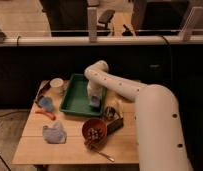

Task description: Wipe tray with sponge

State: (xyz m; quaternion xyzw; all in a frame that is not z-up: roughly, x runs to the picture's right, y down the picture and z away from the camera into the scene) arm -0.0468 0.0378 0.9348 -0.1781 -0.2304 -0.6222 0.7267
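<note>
A green tray (70, 102) lies on the wooden table, left of centre. My white arm reaches from the right over the tray's right side. My gripper (95, 100) points down into the tray near its right wall. It is shut on a small light-blue sponge (95, 104), which rests against the tray floor.
A white cup (57, 85) stands left of the tray, with a blue object (45, 103) and an orange object (45, 114) below it. A blue cloth (54, 134) lies front left. A brown bowl (95, 130) and a small packet (113, 113) sit just in front of the tray, with a utensil (104, 155) near the table's front edge.
</note>
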